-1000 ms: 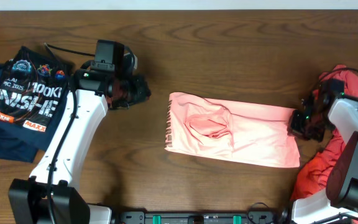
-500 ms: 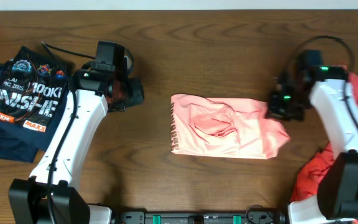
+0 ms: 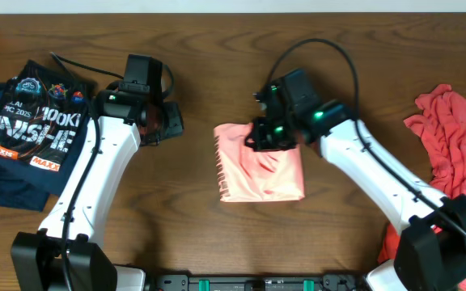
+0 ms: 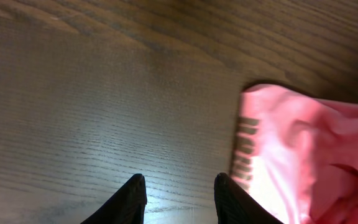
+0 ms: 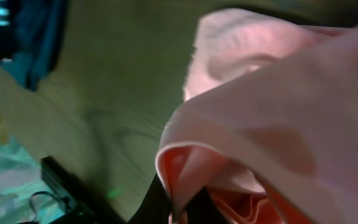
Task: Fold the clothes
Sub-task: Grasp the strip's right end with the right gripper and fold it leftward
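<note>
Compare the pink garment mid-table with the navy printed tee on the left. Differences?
Colour: the pink garment is pink with dark marks along one edge, the navy tee dark with printed graphics. Place: the pink garment lies mid-table, the navy tee near the left edge. State: the right end effector pinches the pink garment; nothing touches the navy tee. Both lie folded on the table.
</note>
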Robot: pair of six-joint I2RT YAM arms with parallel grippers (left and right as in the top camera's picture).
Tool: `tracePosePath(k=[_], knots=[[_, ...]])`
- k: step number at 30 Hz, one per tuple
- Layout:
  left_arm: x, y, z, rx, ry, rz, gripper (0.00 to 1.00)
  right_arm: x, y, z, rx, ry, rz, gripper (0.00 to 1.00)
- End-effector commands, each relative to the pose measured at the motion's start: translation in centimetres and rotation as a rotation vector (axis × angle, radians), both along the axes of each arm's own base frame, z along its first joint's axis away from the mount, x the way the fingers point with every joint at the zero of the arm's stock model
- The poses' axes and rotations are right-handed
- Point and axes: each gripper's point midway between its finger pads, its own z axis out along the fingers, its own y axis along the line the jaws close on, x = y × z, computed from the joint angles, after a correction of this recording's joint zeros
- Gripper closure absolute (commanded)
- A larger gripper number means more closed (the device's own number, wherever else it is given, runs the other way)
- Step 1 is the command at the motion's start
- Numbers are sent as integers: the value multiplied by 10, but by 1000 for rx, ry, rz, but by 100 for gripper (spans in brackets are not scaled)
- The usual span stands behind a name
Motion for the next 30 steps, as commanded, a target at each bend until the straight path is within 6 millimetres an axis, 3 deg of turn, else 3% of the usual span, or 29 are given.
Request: tracePosePath(k=[1,8,13,15,19,21,22,23,26,30], knots=[[-3,5,-3,28,6,-9,62,-6,23,1,33,20,4,99],[-3,5,-3,28,9,-9,61,-18,46,-22,8,37,65,99],[-4,5,-4,29,13,-9,61,-43,66,-40,-3,46,200,95],[-5,5,-4,30,16,-9,61,-59,78,-46,6,38,305,87],[-5,5,-4,29,16,-9,61,-89,95,-53,26,-25,523,62],[-5,5,-4,29,17,-9,61,-93,98,-53,27,-62,579,46],[-6,6,-4,30,19,-9,61,-93,99,-52,29,-72,587,40],[-7,6,-4,30,23,-10,55,-91,98,-51,25,-77,581,38],[-10,6,-5,29,37,-11,47,-79,90,-43,25,-79,548,40],[-16,-8,-5,-46,62,-37,30,-46,58,-24,-25,-110,436,41]])
